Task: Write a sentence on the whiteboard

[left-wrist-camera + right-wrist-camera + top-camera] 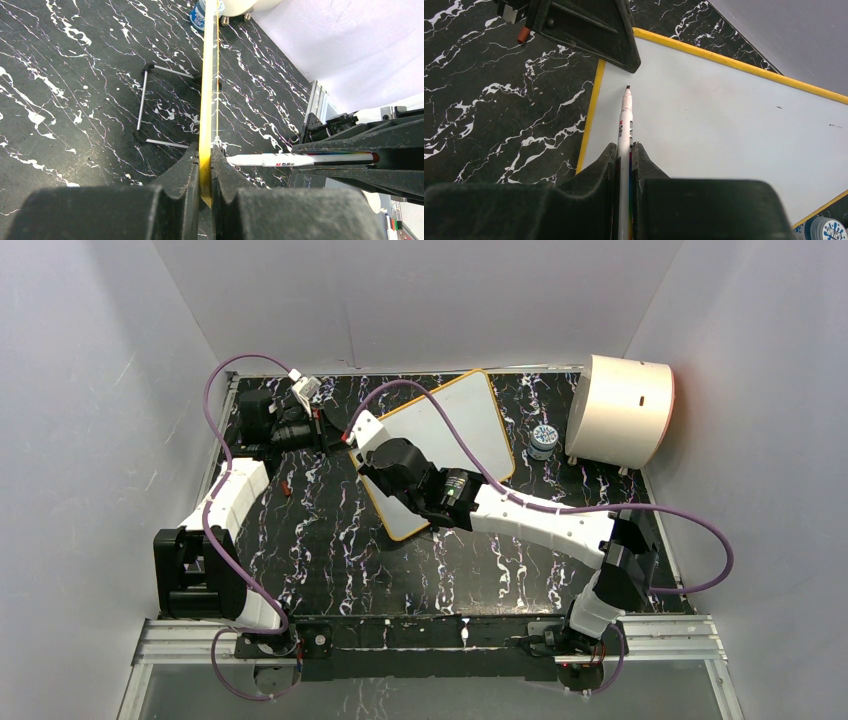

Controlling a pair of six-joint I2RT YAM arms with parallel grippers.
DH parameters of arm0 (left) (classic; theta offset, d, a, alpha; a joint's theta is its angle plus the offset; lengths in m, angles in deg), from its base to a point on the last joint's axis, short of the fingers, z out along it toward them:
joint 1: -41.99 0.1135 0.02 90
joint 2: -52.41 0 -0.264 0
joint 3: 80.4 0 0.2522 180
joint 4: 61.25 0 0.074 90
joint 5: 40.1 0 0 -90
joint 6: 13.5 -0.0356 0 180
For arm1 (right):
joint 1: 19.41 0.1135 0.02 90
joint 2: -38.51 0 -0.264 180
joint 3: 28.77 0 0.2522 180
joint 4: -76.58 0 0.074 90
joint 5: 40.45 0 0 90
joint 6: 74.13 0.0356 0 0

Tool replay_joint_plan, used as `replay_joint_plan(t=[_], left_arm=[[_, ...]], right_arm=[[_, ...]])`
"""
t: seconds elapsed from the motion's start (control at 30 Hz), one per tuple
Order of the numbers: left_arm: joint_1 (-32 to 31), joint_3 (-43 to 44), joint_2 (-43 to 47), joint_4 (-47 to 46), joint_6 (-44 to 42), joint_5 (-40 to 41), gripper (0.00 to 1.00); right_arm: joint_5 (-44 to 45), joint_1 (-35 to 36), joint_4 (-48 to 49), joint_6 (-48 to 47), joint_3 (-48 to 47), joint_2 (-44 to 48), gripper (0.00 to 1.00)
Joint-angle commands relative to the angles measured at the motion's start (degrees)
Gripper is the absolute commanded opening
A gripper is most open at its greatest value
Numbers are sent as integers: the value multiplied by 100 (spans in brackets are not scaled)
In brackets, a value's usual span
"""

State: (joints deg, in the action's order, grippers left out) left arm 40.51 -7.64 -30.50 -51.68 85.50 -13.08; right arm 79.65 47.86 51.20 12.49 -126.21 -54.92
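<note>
Left tool (204, 150): pinching whiteboard (724, 115) rim, edge-on. Right tool (624, 149): pinching marker (625, 117), tip ahead over the white board face, just beside left tool.

Open whiteboard (734, 130) face beyond marker (625, 125); left pincer (205, 162) on edge.

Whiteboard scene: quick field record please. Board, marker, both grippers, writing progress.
board: flat white, orange-yellow-rimmed whiteboard, face blank
left gripper: shut on the whiteboard's rim at a corner
right gripper: shut on a slim white marker pen
marker tip: dark, uncapped, at the board face beside the clamped corner; contact unclear
writing: none visible yet
</note>
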Motion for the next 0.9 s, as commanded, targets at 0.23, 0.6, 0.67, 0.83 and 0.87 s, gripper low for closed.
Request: replay_joint_plan(t=[0.23,0.6,0.67,0.83,0.87], left_arm=[[-178,-97,-39,568,-280,-32,0],[-195,-90,-43,567,-267,-39,0],[-195,-93,-41,568,-267,-39,0],[-195,-86,-41,568,-268,-47,0],[-200,-91,-41,568,-267,-47,0]], right_arm=[[134,49,415,-62,-351,-43,0],[126,46,381,-63,-391,-104,0],[126,49,368,-66,-402,-121,0],[131,46,308,-58,-445,-179,0],[132,48,284,-53,-459,-184,0]])
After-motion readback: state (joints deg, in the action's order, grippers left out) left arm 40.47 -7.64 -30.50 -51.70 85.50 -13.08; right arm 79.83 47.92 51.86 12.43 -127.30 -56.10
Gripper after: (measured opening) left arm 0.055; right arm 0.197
